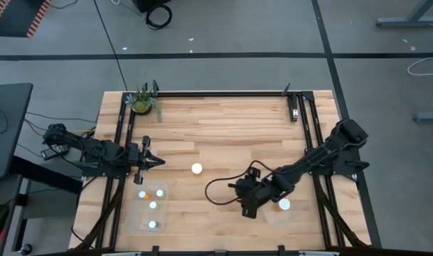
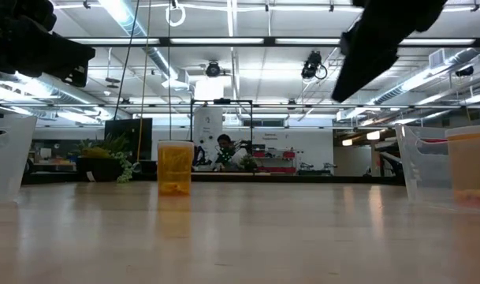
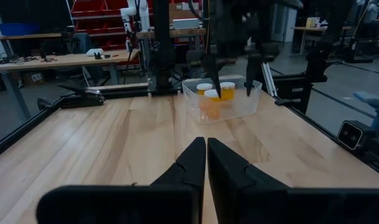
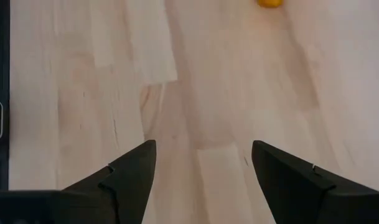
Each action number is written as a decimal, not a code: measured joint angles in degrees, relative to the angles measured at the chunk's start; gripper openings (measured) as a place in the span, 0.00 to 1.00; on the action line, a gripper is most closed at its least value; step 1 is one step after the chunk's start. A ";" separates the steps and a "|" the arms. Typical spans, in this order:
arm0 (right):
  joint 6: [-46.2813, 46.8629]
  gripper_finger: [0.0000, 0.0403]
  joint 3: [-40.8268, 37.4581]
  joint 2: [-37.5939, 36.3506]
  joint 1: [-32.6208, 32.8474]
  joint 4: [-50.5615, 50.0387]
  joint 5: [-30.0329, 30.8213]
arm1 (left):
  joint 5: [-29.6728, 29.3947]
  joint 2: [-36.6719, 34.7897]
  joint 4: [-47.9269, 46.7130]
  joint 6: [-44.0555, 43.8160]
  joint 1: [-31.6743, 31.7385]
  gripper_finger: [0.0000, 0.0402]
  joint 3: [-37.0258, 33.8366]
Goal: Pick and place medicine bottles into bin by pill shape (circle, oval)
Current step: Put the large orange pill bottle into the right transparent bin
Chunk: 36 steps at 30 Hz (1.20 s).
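Right gripper, fingers spread, hides most of its bin; left gripper, fingers pressed together, at the lone bottle's nine o'clock.

The high view looks straight down on the whole desk. The low view sits at desk level, facing across it into the room; both catch one lone bottle. The left wrist view looks along the boards; the right wrist view looks down close at them.
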 joint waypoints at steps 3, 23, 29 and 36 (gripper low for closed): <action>-4.08 0.67 1.05 3.36 -2.14 2.82 -3.11 | 0.00 0.02 -0.02 0.02 0.00 0.07 -0.02; -38.32 0.67 27.88 22.68 -16.77 0.70 -8.34 | -0.01 0.00 0.01 0.02 -0.01 0.08 -0.02; -42.66 0.67 33.71 25.86 -20.36 -0.05 -11.02 | 0.00 0.00 0.00 0.02 -0.01 0.09 0.00; -43.69 0.67 33.30 26.32 -23.64 2.97 -14.82 | 0.00 0.02 -0.01 0.02 0.00 0.07 -0.02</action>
